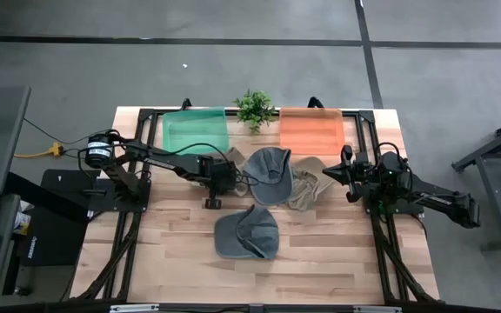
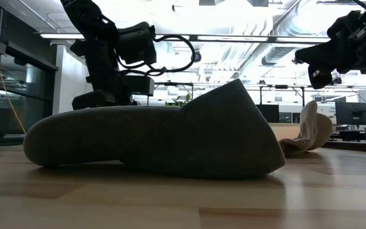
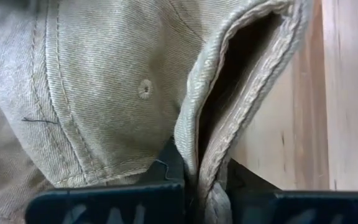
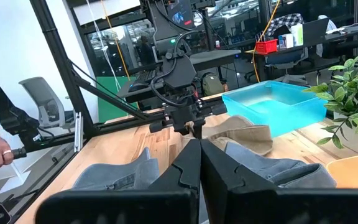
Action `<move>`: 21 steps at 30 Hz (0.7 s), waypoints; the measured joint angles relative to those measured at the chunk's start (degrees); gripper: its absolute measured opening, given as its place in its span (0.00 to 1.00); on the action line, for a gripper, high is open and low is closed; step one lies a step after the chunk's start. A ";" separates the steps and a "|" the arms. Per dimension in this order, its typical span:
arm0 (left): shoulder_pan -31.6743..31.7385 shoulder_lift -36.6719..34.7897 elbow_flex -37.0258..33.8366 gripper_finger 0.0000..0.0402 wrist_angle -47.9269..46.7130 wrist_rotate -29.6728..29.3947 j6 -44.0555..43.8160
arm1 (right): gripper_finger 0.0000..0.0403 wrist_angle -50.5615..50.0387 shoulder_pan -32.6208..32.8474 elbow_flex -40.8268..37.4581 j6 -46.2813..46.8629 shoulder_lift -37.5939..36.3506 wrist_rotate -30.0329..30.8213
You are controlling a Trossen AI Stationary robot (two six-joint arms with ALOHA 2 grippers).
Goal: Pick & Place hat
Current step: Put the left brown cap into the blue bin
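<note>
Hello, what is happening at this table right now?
The left gripper has closed on the edge of a tan hat near the middle of the table. The right gripper is shut and empty, waiting on the right side. Two grey hats and another tan hat lie on the wood. A green bin and an orange bin stand at the back.

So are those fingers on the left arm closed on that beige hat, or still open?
Closed. In the left wrist view, the left arm's fingers pinch the beige hat by its stitched edge, cloth bunched between them.
</note>
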 joint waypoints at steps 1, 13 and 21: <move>0.00 0.00 0.00 0.02 0.00 -0.03 -0.01 | 0.00 0.00 0.02 -0.01 0.00 0.00 0.00; -0.04 0.00 0.00 0.00 -0.35 -1.60 -2.18 | 0.00 0.02 0.00 0.00 0.00 0.00 0.00; -0.04 -0.02 0.07 0.00 -0.98 -1.81 -3.17 | 0.00 0.02 0.01 0.00 0.00 0.00 0.00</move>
